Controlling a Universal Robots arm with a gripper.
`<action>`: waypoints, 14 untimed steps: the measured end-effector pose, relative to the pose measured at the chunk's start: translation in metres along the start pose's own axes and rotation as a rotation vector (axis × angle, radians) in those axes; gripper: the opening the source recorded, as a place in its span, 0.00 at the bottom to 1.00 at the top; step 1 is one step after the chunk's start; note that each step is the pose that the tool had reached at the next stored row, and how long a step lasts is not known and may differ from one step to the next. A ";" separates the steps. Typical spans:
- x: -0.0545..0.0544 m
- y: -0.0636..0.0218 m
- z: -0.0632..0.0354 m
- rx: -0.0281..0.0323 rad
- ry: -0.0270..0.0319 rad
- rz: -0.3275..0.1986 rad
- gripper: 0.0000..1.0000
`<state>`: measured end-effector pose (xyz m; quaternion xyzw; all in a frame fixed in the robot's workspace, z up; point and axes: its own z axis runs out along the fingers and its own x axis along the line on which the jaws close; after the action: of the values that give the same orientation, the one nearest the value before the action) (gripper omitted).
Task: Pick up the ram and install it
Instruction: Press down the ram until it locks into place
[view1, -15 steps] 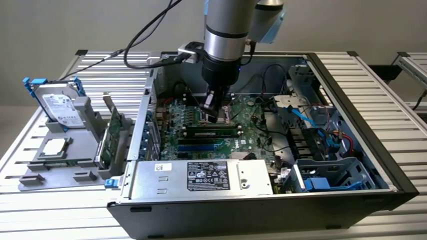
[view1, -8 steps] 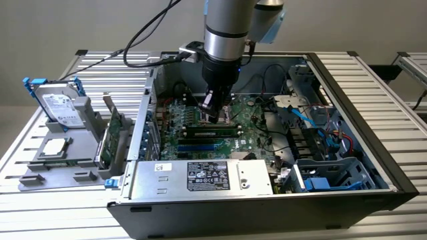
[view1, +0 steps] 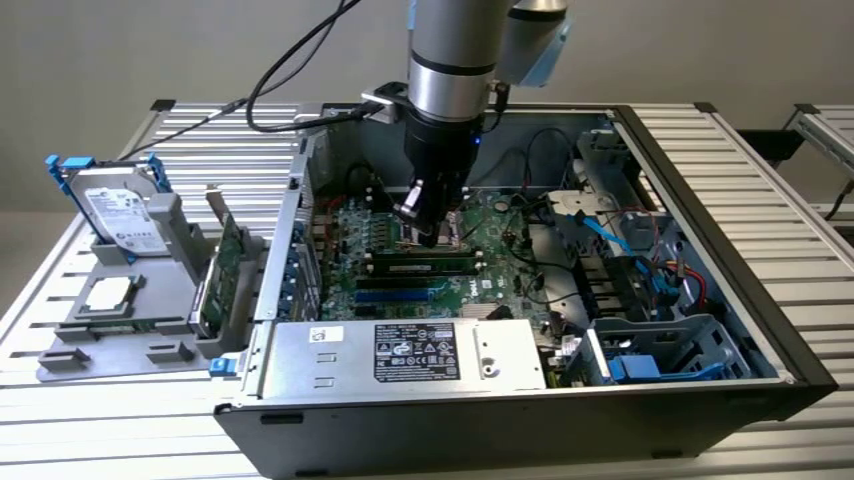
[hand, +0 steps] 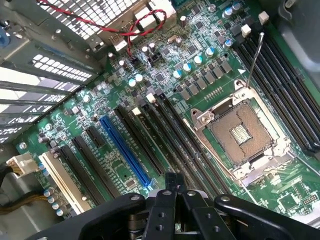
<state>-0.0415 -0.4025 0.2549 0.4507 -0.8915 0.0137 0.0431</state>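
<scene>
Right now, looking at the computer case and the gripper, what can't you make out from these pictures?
- Exterior view: whether the ram is fully seated, or whether the gripper touches it; too small to tell.
- Wrist view: the stretch of slots right below the gripper, hidden by its own body.
- Exterior view: the print on the power supply label; too small.

The arm (view1: 461, 60) is cut off by the frame edge, and labels on the power supply (view1: 400, 352) are too small to read.
</scene>
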 end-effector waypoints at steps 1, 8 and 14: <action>0.000 0.0000 0.0000 0.0008 0.0002 0.011 0.11; 0.000 0.0000 0.0002 0.0060 0.0011 0.092 0.11; 0.000 0.0000 0.0004 0.0098 0.0017 0.162 0.11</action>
<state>-0.0415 -0.4025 0.2545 0.3770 -0.9251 0.0219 0.0404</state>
